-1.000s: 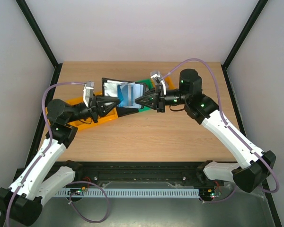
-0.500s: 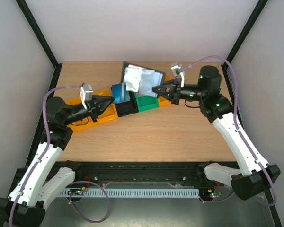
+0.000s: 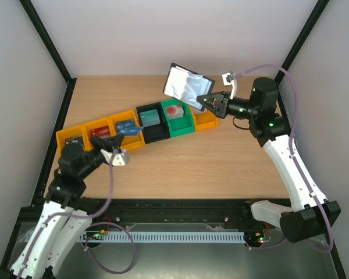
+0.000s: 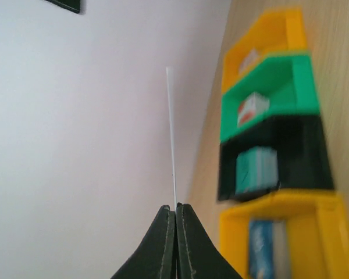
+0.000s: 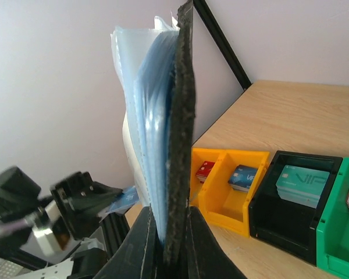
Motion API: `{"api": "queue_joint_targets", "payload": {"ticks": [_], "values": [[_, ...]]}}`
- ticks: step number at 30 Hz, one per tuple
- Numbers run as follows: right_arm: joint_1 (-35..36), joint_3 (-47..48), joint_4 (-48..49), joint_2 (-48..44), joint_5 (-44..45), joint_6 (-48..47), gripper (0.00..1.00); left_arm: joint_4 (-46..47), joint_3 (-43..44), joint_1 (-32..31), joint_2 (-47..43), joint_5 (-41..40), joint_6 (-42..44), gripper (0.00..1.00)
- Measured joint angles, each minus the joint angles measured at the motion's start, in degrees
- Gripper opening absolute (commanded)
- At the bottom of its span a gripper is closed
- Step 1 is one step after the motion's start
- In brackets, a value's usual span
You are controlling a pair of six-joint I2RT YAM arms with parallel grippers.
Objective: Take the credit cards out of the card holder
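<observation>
One black card holder (image 3: 186,87) hangs open and tilted above the far side of the table (image 3: 192,165), its lower edge pinched by the right gripper (image 3: 208,100). The left gripper (image 4: 175,208) nips one thin credit card (image 4: 171,133), seen edge-on. A row of six bins (image 3: 183,129) has four yellow, one black and one green. A stack of red cards (image 5: 205,170) and a stack of blue cards (image 5: 242,177) lie in separate yellow bins.

Bright, even light, soft shadows; blurred bins (image 4: 305,75) in left wrist view.
</observation>
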Motion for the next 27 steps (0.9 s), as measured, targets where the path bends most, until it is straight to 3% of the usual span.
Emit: {"api": "queue_joint_targets", "payload": {"ticks": [6,9,13,18,27], "values": [[-0.33,-0.02,0.50,2.19,-1.03,-0.04,0.02,10.88,-19.28,-1.03,-10.34,-9.01,29.24,0.02],[-0.66,0.00,0.85,3.82,-2.25,-0.37,0.02,12.85,-21.57,-1.16,-9.51,-12.13,37.11,0.02],[-1.40,-0.02,1.16,6.19,-4.24,-1.18,0.02,16.20,-21.24,-1.42,-4.92,-17.44,41.13,0.02],[-2.97,0.02,2.34,8.85,-6.62,-1.46,0.02,13.66,-15.41,-1.53,8.09,-24.09,38.23,0.02],[-6.36,0.11,2.82,11.32,-9.03,-1.49,0.02,3.80,14.84,-1.57,43.17,-30.01,12.48,0.02]]}}
